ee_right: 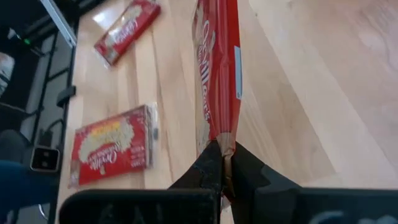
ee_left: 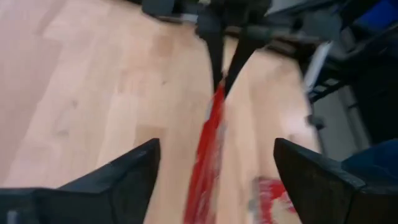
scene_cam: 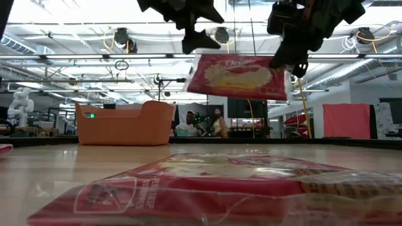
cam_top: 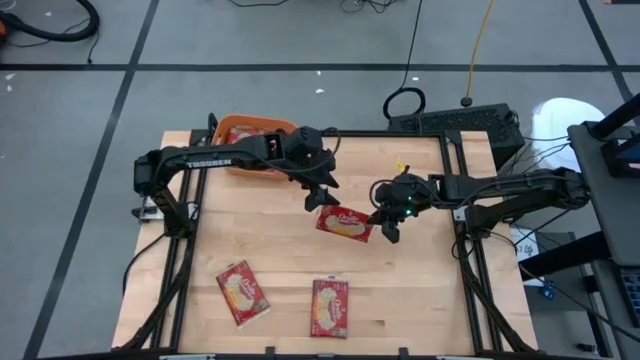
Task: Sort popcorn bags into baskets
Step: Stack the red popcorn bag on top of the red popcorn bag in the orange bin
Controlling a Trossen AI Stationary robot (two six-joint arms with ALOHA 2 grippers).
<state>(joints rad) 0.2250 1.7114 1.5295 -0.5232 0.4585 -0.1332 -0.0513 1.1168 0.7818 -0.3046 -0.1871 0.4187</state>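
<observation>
A red popcorn bag hangs in the air above the middle of the wooden table, pinched at one edge by the right gripper, whose fingers are pressed together on the packet's seam. In the right wrist view the bag shows edge-on, with white script lettering on it too foreshortened to read in full. From the low view its face shows a yellow-cream oval and a white word beginning "Orville". The left gripper hovers just beside the bag's other end, fingers spread wide apart and holding nothing; its wrist view shows the bag between the two dark fingers.

Two more bags lie flat on the near part of the table: one toward the left, one near the middle. The orange basket sits at the far left corner of the table, behind the left arm.
</observation>
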